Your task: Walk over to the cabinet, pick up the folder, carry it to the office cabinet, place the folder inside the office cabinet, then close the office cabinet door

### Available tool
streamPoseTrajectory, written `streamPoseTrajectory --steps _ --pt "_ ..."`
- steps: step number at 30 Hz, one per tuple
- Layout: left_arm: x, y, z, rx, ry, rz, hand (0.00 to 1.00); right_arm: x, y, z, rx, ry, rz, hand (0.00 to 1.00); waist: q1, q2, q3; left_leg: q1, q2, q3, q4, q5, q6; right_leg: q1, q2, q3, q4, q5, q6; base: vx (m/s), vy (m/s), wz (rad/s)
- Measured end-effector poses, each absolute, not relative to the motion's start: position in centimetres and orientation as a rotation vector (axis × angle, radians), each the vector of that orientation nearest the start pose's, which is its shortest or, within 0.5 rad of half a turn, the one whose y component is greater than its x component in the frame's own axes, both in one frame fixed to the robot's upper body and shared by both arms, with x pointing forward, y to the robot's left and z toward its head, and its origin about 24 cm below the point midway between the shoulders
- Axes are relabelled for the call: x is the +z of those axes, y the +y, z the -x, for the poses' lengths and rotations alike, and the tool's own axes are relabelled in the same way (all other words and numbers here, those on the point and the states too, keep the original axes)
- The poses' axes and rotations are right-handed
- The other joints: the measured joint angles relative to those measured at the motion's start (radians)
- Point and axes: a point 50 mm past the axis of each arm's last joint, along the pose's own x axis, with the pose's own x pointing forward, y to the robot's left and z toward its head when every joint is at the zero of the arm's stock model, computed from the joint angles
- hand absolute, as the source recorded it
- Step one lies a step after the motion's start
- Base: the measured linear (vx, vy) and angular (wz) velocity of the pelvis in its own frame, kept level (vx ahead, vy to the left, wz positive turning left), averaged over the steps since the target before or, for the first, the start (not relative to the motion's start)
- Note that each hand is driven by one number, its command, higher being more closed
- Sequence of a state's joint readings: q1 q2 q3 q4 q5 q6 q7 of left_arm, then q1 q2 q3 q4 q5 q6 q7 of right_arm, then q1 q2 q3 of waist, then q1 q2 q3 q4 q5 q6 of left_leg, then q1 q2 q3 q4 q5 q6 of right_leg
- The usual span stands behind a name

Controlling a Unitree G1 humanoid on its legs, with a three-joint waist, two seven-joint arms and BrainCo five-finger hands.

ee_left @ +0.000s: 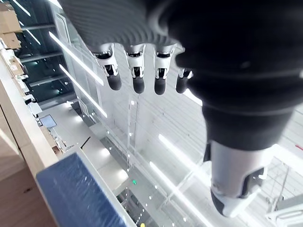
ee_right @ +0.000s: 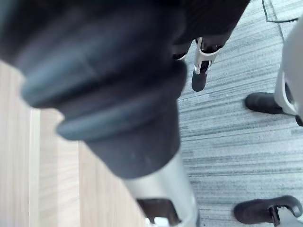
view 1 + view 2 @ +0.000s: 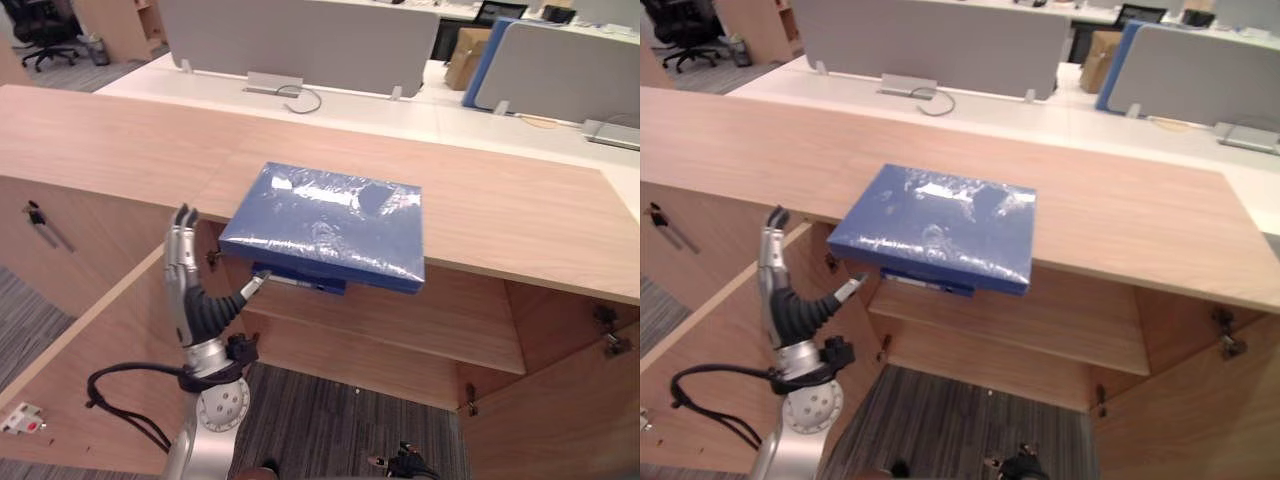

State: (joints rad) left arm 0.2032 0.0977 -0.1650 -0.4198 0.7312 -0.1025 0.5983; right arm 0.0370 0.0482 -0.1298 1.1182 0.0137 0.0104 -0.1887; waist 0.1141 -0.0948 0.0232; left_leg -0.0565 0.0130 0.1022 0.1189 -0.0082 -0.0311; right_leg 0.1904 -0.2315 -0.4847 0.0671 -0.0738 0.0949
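Left eye view — glossy blue folder [image 3: 325,225] overhangs woodgrain cabinet [image 3: 520,215] — left hand [image 3: 185,280] straight-fingered.

Overhanging folder [image 3: 325,225] partly blocks the opening above the shelf [image 3: 400,325].

Grey desk dividers [image 3: 300,40], white desks [image 3: 400,115], cardboard box [image 3: 465,57], black office chair [image 3: 45,30], grey carpet [image 3: 330,420]

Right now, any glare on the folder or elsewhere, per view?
Left and right eye views: white glare patches on the glossy blue folder on the wooden cabinet top. Left wrist view: bright ceiling light strips behind the open left hand. Right wrist view: grey carpet evenly lit, no glare.
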Motion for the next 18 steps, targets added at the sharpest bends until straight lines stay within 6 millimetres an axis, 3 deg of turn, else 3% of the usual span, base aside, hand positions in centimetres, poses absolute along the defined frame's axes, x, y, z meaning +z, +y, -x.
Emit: streamPoseTrajectory --steps 6,10,15,18 --pt "8.9 15.3 -20.4 0.374 -0.468 -0.795 0.00 -16.9 -16.7 -9.1 -0.292 1.189 0.001 0.00 -0.021 0.009 -0.001 0.070 -0.016 -0.001 -0.183 0.118 -0.007 -0.004 0.008 0.022 -0.039 0.000 -0.001 -0.10 0.000 -0.06" --pt "8.3 15.9 -20.5 0.357 -0.432 -0.830 0.00 -16.8 -17.1 -9.2 -0.309 1.189 -0.005 0.00 -0.039 0.024 0.007 0.093 -0.020 -0.023 -0.212 0.126 -0.015 -0.004 0.014 0.046 -0.052 -0.005 -0.006 -0.12 0.030 -0.19" --pt "7.7 16.7 -20.7 0.315 -0.406 -0.900 0.00 -16.8 -17.5 -9.0 -0.297 1.191 0.011 0.00 -0.068 0.026 0.006 0.096 -0.018 -0.058 -0.212 0.124 -0.012 -0.004 0.025 0.057 -0.060 -0.005 -0.006 -0.05 0.010 -0.08" --pt "7.7 17.3 -20.8 0.296 -0.408 -0.948 0.00 -16.8 -17.5 -9.0 -0.290 1.192 0.009 0.00 -0.071 0.025 0.005 0.096 -0.014 -0.056 -0.211 0.127 -0.017 -0.004 0.031 0.071 -0.069 -0.005 -0.006 0.02 0.000 -0.06"
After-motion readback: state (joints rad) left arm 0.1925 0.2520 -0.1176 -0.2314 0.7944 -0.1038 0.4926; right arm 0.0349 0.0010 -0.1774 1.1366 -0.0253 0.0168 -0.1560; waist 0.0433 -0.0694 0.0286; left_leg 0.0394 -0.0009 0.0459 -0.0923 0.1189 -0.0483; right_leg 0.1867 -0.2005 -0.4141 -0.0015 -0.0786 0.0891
